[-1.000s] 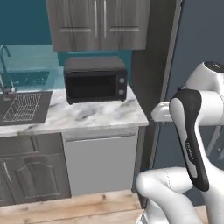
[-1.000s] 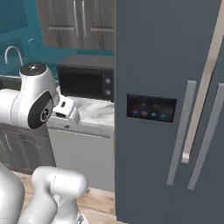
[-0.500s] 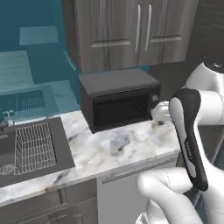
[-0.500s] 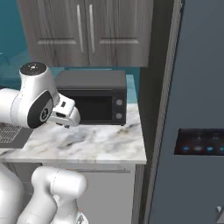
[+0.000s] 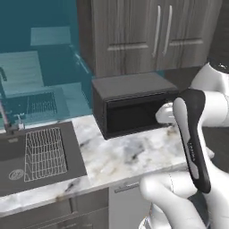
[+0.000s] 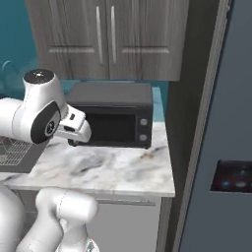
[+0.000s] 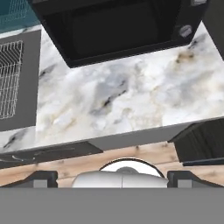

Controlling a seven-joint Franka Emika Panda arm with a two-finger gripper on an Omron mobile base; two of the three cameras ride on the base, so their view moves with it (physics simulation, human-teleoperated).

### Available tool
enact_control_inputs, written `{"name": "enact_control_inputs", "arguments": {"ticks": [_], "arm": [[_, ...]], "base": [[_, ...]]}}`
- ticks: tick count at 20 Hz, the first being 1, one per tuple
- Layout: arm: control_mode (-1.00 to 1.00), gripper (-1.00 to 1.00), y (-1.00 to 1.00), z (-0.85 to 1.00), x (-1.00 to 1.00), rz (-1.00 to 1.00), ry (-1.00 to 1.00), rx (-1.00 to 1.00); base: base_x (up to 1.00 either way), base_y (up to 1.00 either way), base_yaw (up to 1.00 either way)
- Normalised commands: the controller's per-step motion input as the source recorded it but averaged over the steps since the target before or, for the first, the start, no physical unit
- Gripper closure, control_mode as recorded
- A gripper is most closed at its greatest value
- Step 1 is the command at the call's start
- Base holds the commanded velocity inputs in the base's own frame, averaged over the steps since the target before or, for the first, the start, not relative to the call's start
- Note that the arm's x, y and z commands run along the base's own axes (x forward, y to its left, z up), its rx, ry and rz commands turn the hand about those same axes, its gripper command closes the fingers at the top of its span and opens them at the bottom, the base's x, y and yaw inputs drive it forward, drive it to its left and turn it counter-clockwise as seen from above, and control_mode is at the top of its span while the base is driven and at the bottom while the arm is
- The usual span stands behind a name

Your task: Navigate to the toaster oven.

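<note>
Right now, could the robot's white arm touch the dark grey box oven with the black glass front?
Probably yes. The dark grey toaster oven sits close ahead on the marble counter, and nothing stands between it and the gripper, which hangs over the counter's front edge.

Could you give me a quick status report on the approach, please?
Gripper open, holding nothing. Toaster oven on the marble counter, directly ahead. Sink to the left; nothing blocking.

**Toaster oven stood at the back of the marble table**

The toaster oven (image 6: 110,115) sat on the marble table (image 6: 108,170), under grey wall cabinets (image 6: 106,37). Its black glass front faced forward, with two round knobs (image 6: 143,129) at its right end. The white arm (image 6: 37,113) reached across its left part. A tall grey refrigerator (image 6: 221,133) stood at the right, and a sink rack (image 6: 12,150) showed at the left edge.
</note>
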Motion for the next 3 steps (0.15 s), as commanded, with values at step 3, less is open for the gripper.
{"name": "enact_control_inputs", "arguments": {"ticks": [3], "arm": [[1.0, -1.0, 0.0, 0.0, 0.0, 0.0, 0.0, 0.0]], "base": [[0.45, -0.52, 0.21]]}}
